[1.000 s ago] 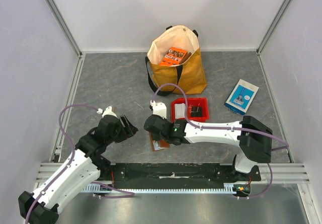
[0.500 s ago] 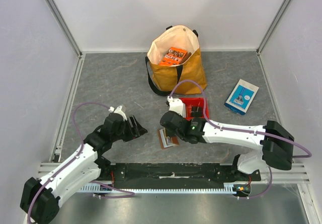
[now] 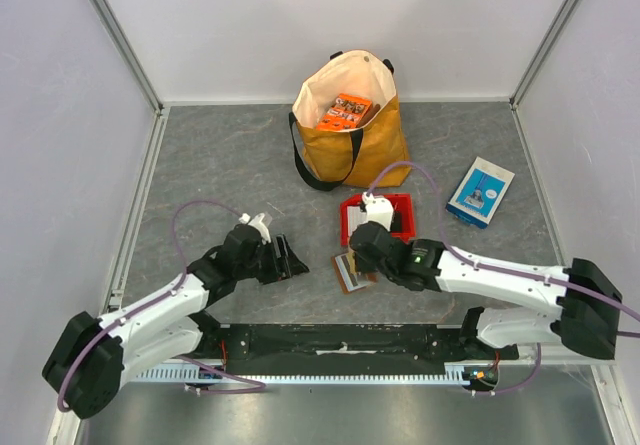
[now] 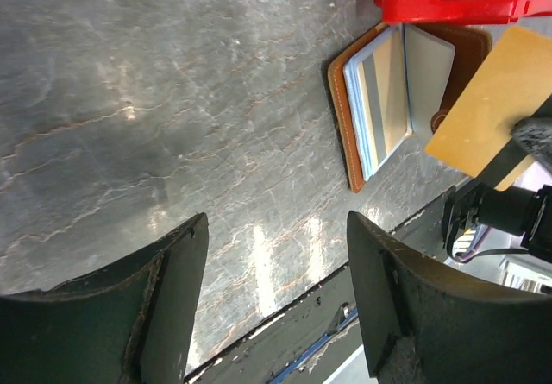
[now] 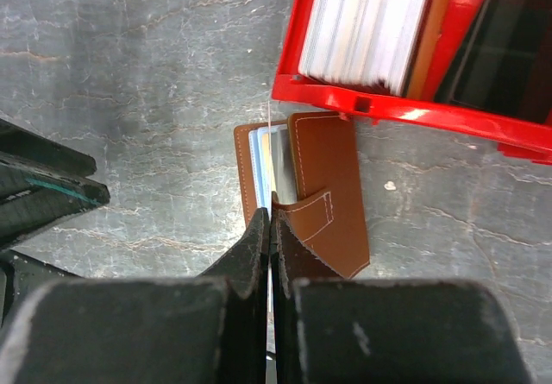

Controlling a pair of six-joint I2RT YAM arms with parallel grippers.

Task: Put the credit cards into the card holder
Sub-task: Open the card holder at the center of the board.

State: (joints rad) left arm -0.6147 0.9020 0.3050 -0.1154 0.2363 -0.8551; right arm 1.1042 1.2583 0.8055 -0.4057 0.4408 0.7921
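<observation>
The brown card holder (image 5: 323,190) lies open on the grey table just below the red bin, with pale blue and tan cards (image 4: 388,91) showing inside it. My right gripper (image 5: 270,216) is shut on a thin tan card (image 4: 492,108), held edge-on right above the card holder (image 3: 347,272). More credit cards (image 5: 366,22) stand stacked in the red bin (image 5: 405,112). To the left of the holder, low over the table, my left gripper (image 4: 276,224) is open and holds nothing. From above, the left gripper (image 3: 293,260) and right gripper (image 3: 354,262) sit close together.
A yellow tote bag (image 3: 352,130) with an orange packet (image 3: 345,111) inside stands behind the red bin (image 3: 345,215). A blue-and-white box (image 3: 480,192) lies at the right. The black front rail (image 3: 340,340) runs along the near table edge.
Both arms have swung to the right. My right gripper has carried the card rightward, and the card holder beneath it has shifted right, up to the red bin. The left gripper followed, still open.
</observation>
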